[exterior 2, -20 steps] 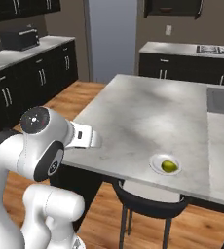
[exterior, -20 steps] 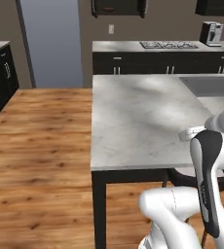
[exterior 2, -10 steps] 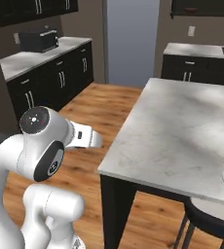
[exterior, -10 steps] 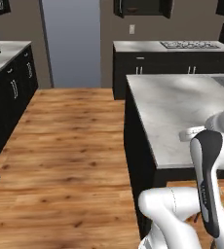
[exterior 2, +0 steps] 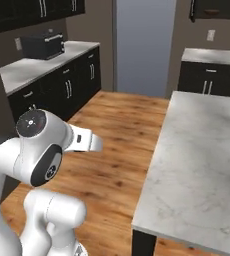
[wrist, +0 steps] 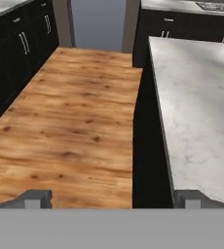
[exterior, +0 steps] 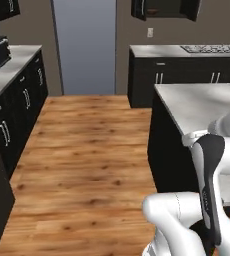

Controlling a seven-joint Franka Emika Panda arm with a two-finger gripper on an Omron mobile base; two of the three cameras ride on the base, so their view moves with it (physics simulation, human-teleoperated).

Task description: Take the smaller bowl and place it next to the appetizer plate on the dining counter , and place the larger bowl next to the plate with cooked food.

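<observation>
Bowls are wanted for the dining counter [exterior 2: 202,165], but none can be placed from these views; the near-left corner of the counter is seen bare, with a wooden floor [exterior: 87,160] stretching left and far toward a grey doorway [exterior: 84,45]. Which way either bowl lies from the gripper [wrist: 111,197] cannot be told, so the coming move is judged to turn on finding them first, probably in the open wall cabinet right of the doorway. The gripper is released, its two tips spread wide and nothing held between them. It is aimed forward and down over the floor beside the counter's left edge, with the arm folded close above the base.
</observation>
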